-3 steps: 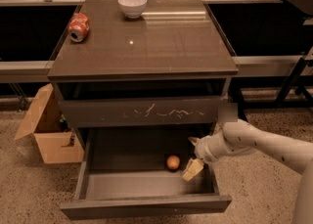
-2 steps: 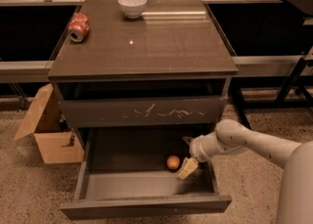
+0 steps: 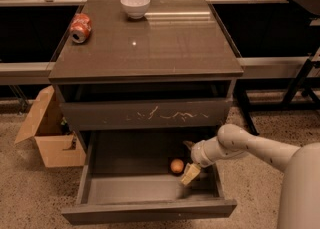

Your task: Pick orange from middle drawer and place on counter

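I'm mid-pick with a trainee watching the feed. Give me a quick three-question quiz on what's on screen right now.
1. True or false: the orange already lies on the counter.
2. Where is the gripper? A. raised above the counter; B. inside the open middle drawer, close beside the orange; C. out of view.
3. Name the two things resting on the counter.
Key: 1 false, it is in the drawer. 2 B. 3 the red soda can and the white bowl.
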Robot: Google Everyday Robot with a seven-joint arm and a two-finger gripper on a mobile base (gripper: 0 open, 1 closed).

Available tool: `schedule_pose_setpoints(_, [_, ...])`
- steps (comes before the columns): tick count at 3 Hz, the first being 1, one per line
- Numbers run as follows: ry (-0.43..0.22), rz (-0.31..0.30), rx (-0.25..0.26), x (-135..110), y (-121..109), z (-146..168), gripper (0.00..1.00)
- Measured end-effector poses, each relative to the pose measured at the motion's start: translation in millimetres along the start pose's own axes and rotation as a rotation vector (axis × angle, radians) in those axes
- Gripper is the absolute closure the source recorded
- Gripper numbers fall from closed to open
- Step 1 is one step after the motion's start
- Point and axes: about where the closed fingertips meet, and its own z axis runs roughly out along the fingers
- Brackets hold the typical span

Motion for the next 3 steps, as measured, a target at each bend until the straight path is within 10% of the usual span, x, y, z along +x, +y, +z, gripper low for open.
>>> schedule_pose_setpoints(2, [0.009,-0.099,-0.045,9,-4,29,0.04])
schedule_pose_setpoints(3, [0.021,-0.112,-0.056,14,-5,37,0.27])
